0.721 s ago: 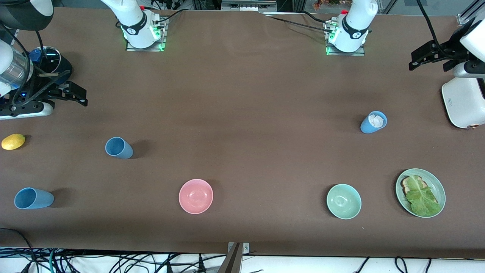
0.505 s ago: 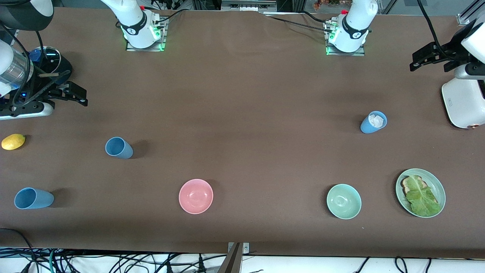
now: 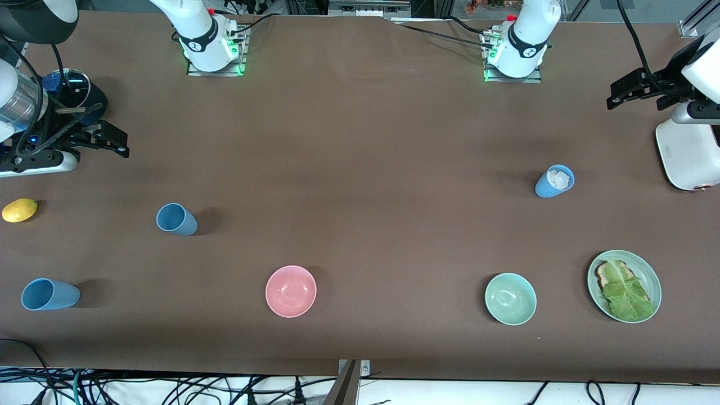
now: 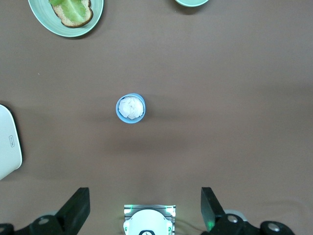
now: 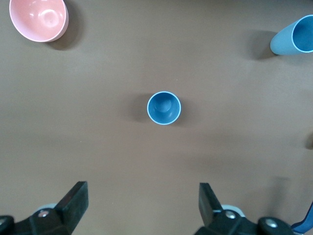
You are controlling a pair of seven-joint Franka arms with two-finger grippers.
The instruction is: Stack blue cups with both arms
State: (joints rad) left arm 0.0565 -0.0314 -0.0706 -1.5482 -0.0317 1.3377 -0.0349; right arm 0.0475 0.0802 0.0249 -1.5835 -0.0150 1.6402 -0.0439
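Note:
Three light-blue cups stand on the brown table. One cup [image 3: 176, 219] is toward the right arm's end and also shows in the right wrist view [image 5: 164, 107]. A second cup [image 3: 49, 295] is nearer the front camera by the table's end and shows in the right wrist view too [image 5: 296, 36]. The third cup [image 3: 554, 181], with crumpled white paper inside, is toward the left arm's end; it appears in the left wrist view [image 4: 130, 108]. My right gripper [image 3: 115, 142] [image 5: 142, 200] is open, empty and high up. My left gripper [image 3: 624, 93] [image 4: 144, 203] is open, empty and high up.
A pink bowl [image 3: 291, 291], a mint-green bowl [image 3: 510, 298] and a green plate [image 3: 647, 270] with toast and lettuce sit near the front edge. A lemon [image 3: 19, 210] and a dark-blue lidded saucepan [image 3: 73, 87] are at the right arm's end. A white appliance [image 3: 686, 154] is at the left arm's end.
Both grippers have shifted only very slightly. The cups and bowls have not moved.

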